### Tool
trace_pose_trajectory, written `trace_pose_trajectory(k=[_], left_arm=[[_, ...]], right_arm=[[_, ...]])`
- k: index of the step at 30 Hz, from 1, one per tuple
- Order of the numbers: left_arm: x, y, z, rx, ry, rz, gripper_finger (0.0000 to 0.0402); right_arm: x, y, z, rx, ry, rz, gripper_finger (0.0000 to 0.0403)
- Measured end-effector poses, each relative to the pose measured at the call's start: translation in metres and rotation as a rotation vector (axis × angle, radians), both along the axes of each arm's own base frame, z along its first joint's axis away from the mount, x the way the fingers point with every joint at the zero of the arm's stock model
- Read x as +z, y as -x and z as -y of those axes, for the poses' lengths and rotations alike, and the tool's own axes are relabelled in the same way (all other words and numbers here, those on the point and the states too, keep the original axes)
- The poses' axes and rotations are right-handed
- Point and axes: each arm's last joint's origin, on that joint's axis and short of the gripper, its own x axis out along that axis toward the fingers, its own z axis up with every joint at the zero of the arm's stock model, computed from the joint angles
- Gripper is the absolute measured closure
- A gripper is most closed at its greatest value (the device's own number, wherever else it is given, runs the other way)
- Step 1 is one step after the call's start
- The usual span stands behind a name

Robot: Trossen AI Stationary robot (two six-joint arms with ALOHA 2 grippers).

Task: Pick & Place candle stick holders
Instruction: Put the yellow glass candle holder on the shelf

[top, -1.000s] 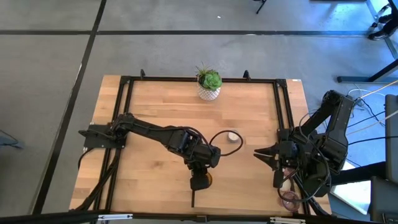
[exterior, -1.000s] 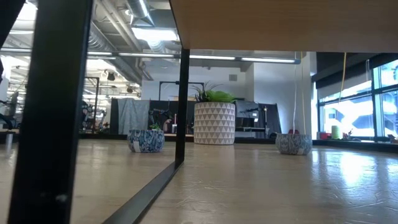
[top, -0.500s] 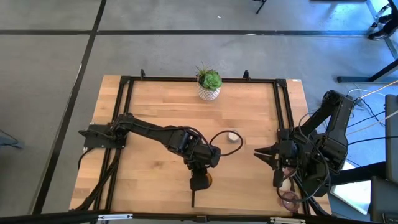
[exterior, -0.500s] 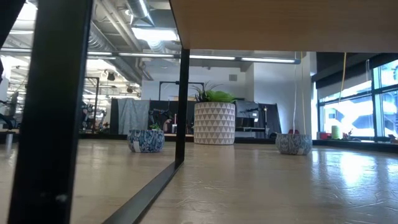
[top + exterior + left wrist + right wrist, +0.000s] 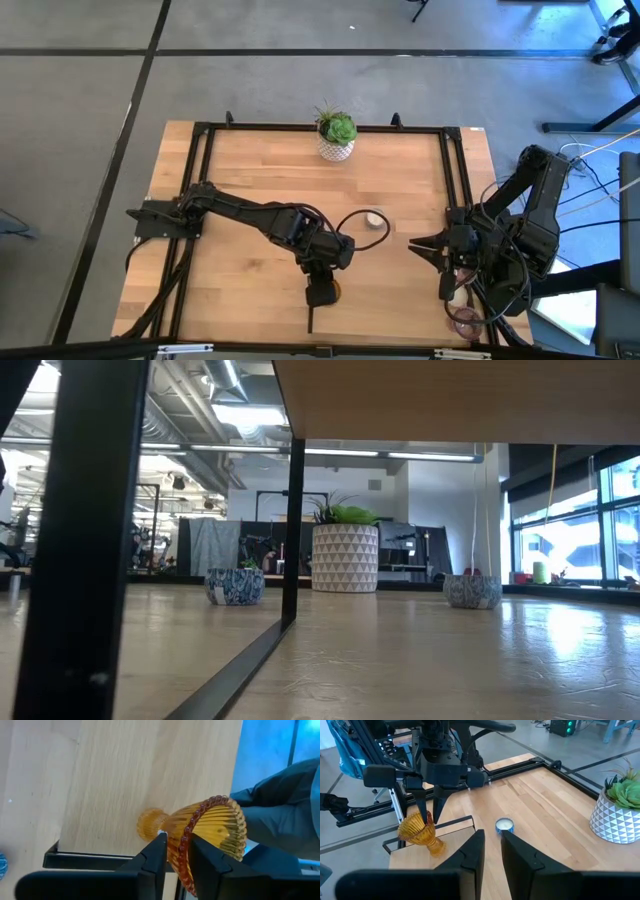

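The amber glass holder is straddled at its rim by the slightly parted left end effector, apparently for release on the raised wooden shelf; the right end effector waits, narrowly parted and empty.

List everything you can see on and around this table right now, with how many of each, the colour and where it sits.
Table: one, light wood with a black frame.
Plant pot: one, white patterned with a green plant, middle of the far edge.
Amber holder: one, ribbed glass, tilted, near the front edge at the left gripper.
White-topped blue patterned pot: one, upright, mid-table between the two arms.
Mauve holder: one seen, front right corner, partly hidden by the right arm.
Blue patterned pots: two, counting that one, in the low view, either side of a white pot.
Left gripper: one, dark, at the amber holder's rim.
Right gripper: one, dark, right side, pointing toward mid-table, holding nothing.
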Motion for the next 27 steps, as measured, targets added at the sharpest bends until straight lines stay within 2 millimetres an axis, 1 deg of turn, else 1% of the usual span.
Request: trace_pose_trajectory(k=[22,27], left_arm=[[-0.0003,-0.0002,-0.0012,0.004,-0.038,0.012,0.0325],[-0.0008,0.0004,-0.0024,0.0,-0.047,0.005,0.0311]], right_arm=[[-0.0002,0.0002,0.0002,-0.004,-0.004,0.001,0.0337],[-0.0002,0.0002,0.0002,-0.006,-0.011,0.003,0.0337]])
